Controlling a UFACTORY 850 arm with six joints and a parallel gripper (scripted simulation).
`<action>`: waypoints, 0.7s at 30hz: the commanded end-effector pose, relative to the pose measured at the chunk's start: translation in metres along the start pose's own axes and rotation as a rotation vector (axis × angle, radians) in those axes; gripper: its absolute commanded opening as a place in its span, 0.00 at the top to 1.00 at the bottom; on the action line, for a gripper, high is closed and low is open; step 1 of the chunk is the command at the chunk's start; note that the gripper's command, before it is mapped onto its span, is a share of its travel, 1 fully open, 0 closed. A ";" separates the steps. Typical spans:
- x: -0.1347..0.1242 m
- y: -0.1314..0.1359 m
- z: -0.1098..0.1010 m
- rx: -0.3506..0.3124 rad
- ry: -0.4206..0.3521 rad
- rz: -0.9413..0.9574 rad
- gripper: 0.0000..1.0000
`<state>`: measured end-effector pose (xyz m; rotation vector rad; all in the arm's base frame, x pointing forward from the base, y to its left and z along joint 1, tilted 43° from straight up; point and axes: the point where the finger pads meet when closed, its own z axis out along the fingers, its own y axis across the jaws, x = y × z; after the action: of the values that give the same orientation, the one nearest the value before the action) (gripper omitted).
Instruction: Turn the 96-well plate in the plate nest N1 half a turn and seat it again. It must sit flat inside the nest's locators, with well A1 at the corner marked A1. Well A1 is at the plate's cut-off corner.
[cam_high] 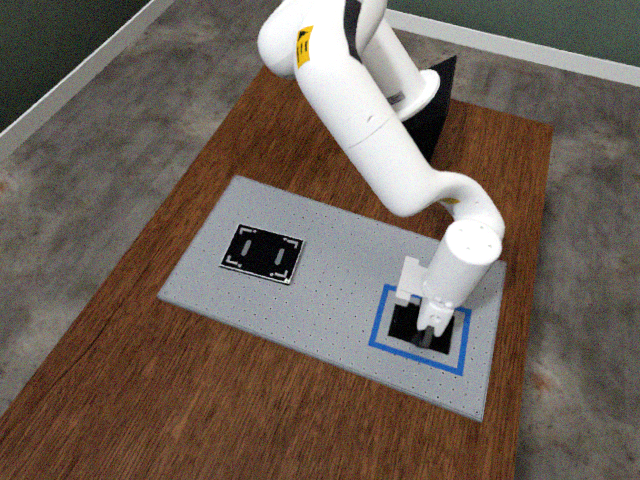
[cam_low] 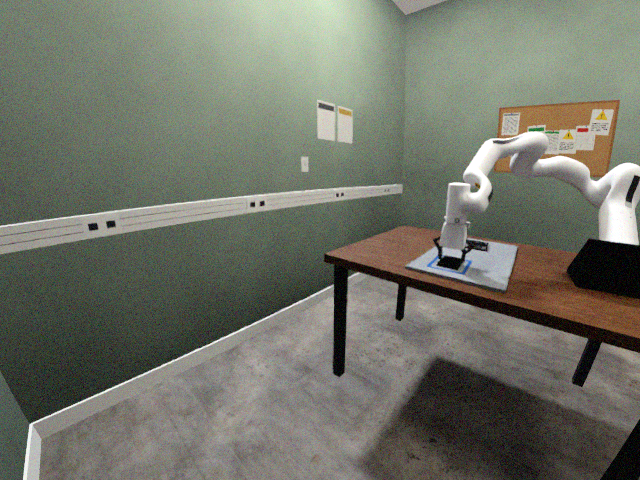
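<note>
The plate (cam_high: 400, 325) is seen as a flat black rectangle lying inside a blue-taped outline (cam_high: 376, 328) at the near right corner of the grey perforated board (cam_high: 330, 289); much of its top is hidden by the arm; its wells and cut-off corner cannot be made out. The nest (cam_high: 262, 253), black with white corner marks and two slots, is seen well apart on the board's left.

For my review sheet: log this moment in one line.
end effector: open, holding nothing | plate: inside blue-taped square | nest: unoccupied
</note>
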<state>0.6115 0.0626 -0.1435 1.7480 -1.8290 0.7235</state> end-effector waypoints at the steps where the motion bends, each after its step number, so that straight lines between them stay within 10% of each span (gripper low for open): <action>1: 0.000 -0.001 -0.013 0.002 -0.001 0.001 0.00; 21: 0.000 -0.001 -0.061 0.002 -0.001 0.001 0.00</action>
<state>0.6116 0.0958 -0.1081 1.7485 -1.8294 0.7239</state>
